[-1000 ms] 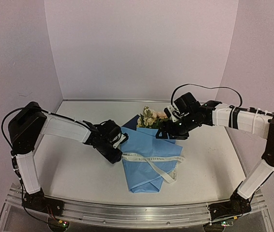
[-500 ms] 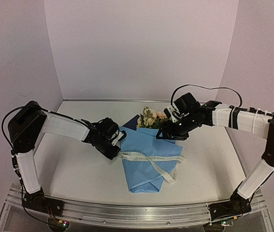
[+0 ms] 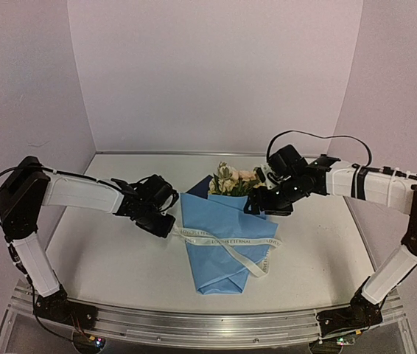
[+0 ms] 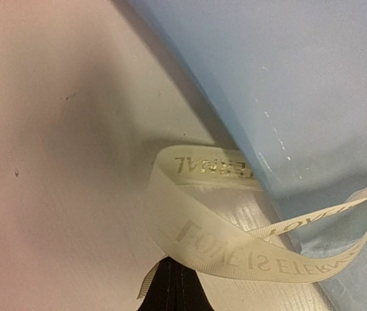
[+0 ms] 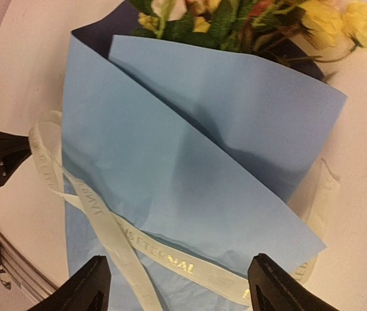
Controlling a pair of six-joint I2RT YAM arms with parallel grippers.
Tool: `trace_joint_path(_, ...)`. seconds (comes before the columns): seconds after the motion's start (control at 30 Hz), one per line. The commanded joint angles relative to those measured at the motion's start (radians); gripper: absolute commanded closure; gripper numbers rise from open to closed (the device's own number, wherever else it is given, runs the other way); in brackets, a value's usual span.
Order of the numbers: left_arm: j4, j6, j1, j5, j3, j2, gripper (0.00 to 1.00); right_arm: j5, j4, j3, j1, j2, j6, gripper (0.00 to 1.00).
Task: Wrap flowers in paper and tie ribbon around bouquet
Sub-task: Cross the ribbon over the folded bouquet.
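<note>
The paper [image 3: 216,217] lay folded around the flowers [image 3: 230,178] mid-table [image 3: 105,258], blooms at the far end. The left gripper [image 3: 163,225] pinched the ribbon [image 3: 227,240] at its left end, just left of the paper. The right gripper [image 3: 267,208] hung wide above the paper's far right edge.

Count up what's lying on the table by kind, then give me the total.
Bunch of pink, cream and yellow artificial flowers: 1
Folded light blue paper sheet: 1
Long off-white printed ribbon: 1
Total: 3
</note>
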Motion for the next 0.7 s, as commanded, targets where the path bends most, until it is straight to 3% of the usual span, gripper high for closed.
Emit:
trace_joint_path(0.0, -0.059, -0.134, 0.020, -0.038, -0.026, -0.056, 1.00, 0.173, -0.048, -0.060, -0.013, -0.092, 0.058, 0.20)
trace_joint_path(0.33, -0.102, -0.231, 0.061, 0.001, -0.047, -0.069, 1.00, 0.270, -0.051, -0.244, -0.054, -0.178, 0.179, 0.18)
trace_joint_path(0.67, -0.132, -0.263, 0.080, 0.010, -0.046, -0.050, 1.00, 0.185, 0.064, -0.347, -0.105, -0.179, 0.270, 0.31)
